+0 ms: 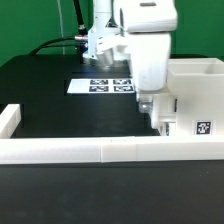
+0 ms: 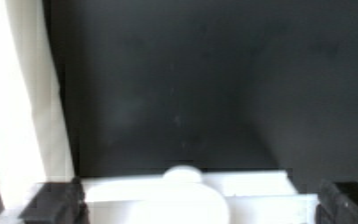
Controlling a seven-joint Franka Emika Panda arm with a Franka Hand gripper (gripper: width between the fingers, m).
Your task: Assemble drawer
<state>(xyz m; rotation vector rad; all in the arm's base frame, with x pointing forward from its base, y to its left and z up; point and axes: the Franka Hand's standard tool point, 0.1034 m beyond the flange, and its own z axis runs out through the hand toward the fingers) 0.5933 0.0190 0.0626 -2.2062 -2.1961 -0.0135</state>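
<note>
A white drawer part (image 1: 196, 95), box-shaped with a marker tag on its front, stands at the exterior view's right. My gripper (image 1: 158, 116) hangs down at that part's left wall. In the wrist view my gripper (image 2: 202, 203) is open: its dark fingers (image 2: 55, 203) stand on either side of a white piece with a round knob (image 2: 185, 177). No clear gap shows on either side of that piece. I cannot tell whether the fingers touch it.
A long white rail (image 1: 100, 150) runs along the table's front, with a short raised end at the exterior view's left. The marker board (image 1: 100, 86) lies behind the arm on the black table. A white edge (image 2: 12, 100) runs along one side of the wrist view.
</note>
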